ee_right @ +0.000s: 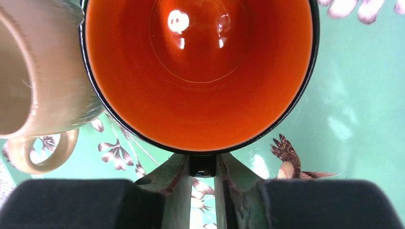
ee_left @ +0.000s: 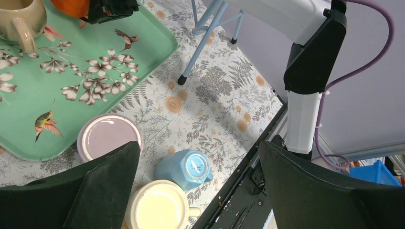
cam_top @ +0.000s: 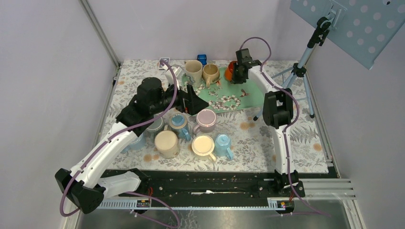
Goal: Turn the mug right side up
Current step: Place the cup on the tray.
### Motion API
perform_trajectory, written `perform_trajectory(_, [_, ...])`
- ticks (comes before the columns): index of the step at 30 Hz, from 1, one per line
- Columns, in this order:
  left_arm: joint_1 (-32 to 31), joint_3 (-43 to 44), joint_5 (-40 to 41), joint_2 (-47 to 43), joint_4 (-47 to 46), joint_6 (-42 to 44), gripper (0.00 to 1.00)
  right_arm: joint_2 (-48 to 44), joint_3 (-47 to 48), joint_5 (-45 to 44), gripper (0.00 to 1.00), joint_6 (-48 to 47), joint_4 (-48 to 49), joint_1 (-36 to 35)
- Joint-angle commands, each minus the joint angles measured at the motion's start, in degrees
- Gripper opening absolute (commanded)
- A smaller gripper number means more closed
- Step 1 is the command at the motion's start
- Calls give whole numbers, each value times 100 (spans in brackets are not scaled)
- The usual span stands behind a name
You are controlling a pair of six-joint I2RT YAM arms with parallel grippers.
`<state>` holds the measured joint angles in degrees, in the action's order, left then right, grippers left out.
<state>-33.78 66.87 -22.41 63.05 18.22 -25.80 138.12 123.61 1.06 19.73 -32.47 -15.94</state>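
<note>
The orange-lined mug (ee_right: 198, 71) stands mouth-up on the green tray (cam_top: 229, 98) at the far side of the tabletop (cam_top: 305, 143), the right pincer (ee_right: 203, 164) nipped narrowly on its black handle. The left pincer (ee_left: 199, 148) hangs spread wide and empty above clustered mugs.

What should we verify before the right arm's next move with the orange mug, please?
1. Orange mug opening faces up: ok, its inside shows fully.
2. Right gripper hold: ok, shut on the mug's handle.
3. Mug base resting on the green tray: cannot tell, base hidden.
4. Gap to the beige mug: cannot tell, the two overlap in the wrist view.
5. Left gripper out of the way: ok, open, holding nothing, away from the orange mug.
</note>
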Motion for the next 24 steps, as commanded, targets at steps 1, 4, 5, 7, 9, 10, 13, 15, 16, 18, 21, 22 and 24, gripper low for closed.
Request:
perform_trajectory(1, [28, -61, 7, -100, -95, 138, 99, 17, 399, 19, 0, -132, 180, -85])
perform_trajectory(4, [27, -76, 9, -91, -84, 154, 99, 167, 612, -68, 0, -174, 6, -147])
perform_trajectory(5, [27, -78, 17, -83, -85, 162, 99, 197, 646, -78, 0, -176, -22, -168])
perform_trajectory(7, [31, -68, 9, -78, -86, 175, 99, 222, 658, -74, 0, -172, -31, -188])
perform_trajectory(9, [23, -56, 17, -65, -81, 188, 99, 224, 663, -201, 0, -162, -30, -202])
perform_trajectory(10, [25, -47, 11, -57, -79, 196, 99, 231, 683, -215, 0, -161, -42, -207])
perform_trajectory(13, [26, -35, 9, -34, -77, 198, 99, 310, 857, -280, 0, -170, -192, -237])
perform_trajectory(15, [28, -28, 1, -21, -75, 198, 99, 353, 979, -336, 2, -199, -280, -261])
perform_trajectory(16, [29, -25, -12, -21, -76, 198, 99, 351, 996, -353, 3, -210, -287, -272])
perform_trajectory(18, [21, -40, -17, -12, -81, 198, 99, 339, 1009, -363, 5, -234, -278, -289])
perform_trajectory(21, [33, -57, -17, -12, -76, 198, 99, 351, 1046, -370, 9, -267, -299, -308])
perform_trajectory(22, [25, -54, -24, -11, -78, 195, 99, 344, 1063, -376, 11, -281, -299, -319])
perform_trajectory(24, [27, -60, -31, -3, -88, 190, 99, 347, 1089, -370, 15, -281, -312, -329])
